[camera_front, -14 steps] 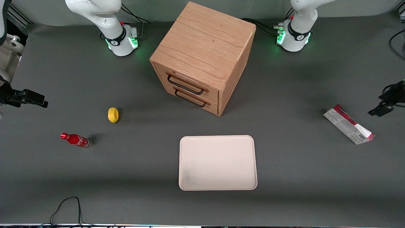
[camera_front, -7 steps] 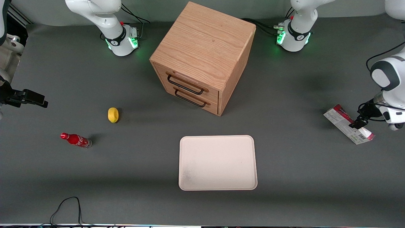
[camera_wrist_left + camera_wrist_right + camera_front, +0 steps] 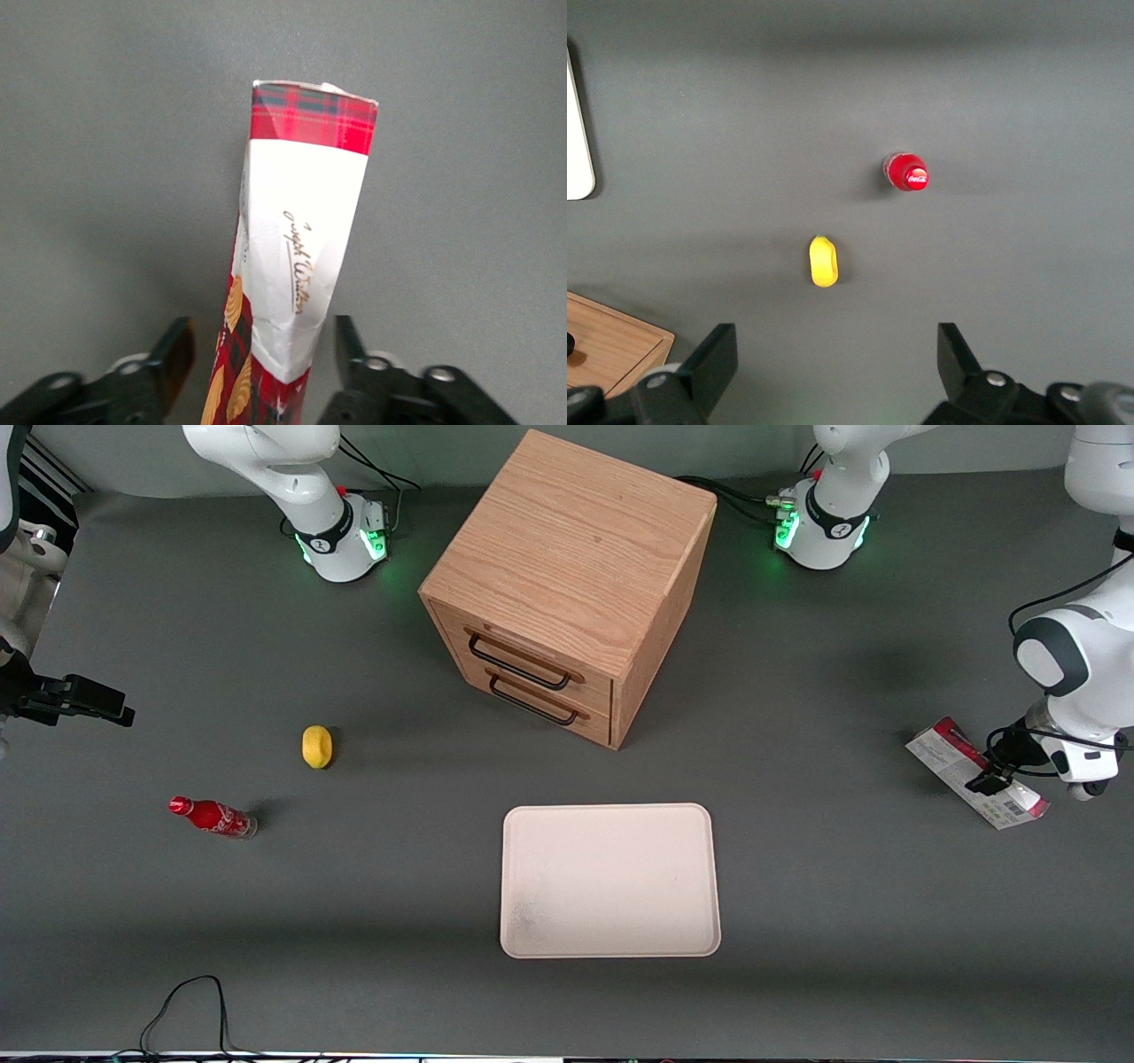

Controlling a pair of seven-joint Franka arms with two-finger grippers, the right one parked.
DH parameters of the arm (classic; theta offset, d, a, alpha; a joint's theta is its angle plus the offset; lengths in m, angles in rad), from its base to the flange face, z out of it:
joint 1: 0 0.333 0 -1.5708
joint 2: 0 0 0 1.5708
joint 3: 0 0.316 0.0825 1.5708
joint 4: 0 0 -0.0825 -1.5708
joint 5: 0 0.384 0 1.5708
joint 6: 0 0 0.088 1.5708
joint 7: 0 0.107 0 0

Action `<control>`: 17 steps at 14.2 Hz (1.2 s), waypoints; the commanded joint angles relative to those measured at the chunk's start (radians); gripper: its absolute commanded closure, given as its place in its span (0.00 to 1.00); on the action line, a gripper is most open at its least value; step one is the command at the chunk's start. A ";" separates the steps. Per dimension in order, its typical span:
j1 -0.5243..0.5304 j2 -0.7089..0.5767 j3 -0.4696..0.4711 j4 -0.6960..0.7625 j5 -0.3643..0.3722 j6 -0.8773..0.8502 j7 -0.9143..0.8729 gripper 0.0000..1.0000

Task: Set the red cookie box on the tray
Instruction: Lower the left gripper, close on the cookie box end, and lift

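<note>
The red cookie box (image 3: 950, 754) stands on its narrow side on the grey table toward the working arm's end, well apart from the tray (image 3: 609, 881). The tray is cream-white and nothing lies on it. My left gripper (image 3: 987, 779) hangs over the middle of the box. In the left wrist view the box (image 3: 301, 221) stands on its narrow red-and-white side between the two fingers of the gripper (image 3: 263, 335). The gripper is open, with a gap on each side of the box. An edge of the tray also shows in the right wrist view (image 3: 578, 133).
A wooden two-drawer cabinet (image 3: 567, 584) stands farther from the front camera than the tray. A yellow lemon (image 3: 316, 746) and a small red soda bottle (image 3: 213, 816) sit toward the parked arm's end. A black cable (image 3: 190, 1001) lies at the table's near edge.
My left arm has come in from the edge of the view and its gripper now straddles the cookie box. The box and the tray have not moved.
</note>
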 commanded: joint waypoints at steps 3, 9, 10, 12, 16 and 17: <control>-0.023 -0.019 0.000 0.008 -0.011 -0.025 0.037 1.00; -0.023 -0.087 0.000 0.092 -0.005 -0.227 0.037 1.00; -0.023 -0.115 0.002 0.128 -0.005 -0.304 0.029 1.00; -0.016 -0.161 0.006 0.239 -0.005 -0.507 0.026 1.00; -0.007 -0.187 0.009 0.556 0.035 -0.903 0.023 1.00; -0.007 -0.183 0.009 0.637 0.047 -0.979 0.025 1.00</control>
